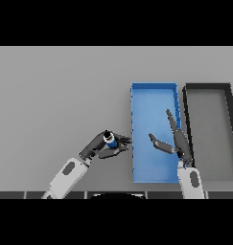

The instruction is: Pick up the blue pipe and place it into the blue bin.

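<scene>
Because the blue pipe (110, 139) has to travel rightward into the blue bin (154, 96), the left hand (102, 146) grasps it, fingers and thumb curled round the short piece, and holds it just beside the bin's left wall, not yet over the floor. Over the bin's lower half the right hand (178, 142) hangs with straight, relaxed fingers, holding nothing. Farther right, a black bin (207, 86) sits alongside; judging by the task, it plays no part.
</scene>
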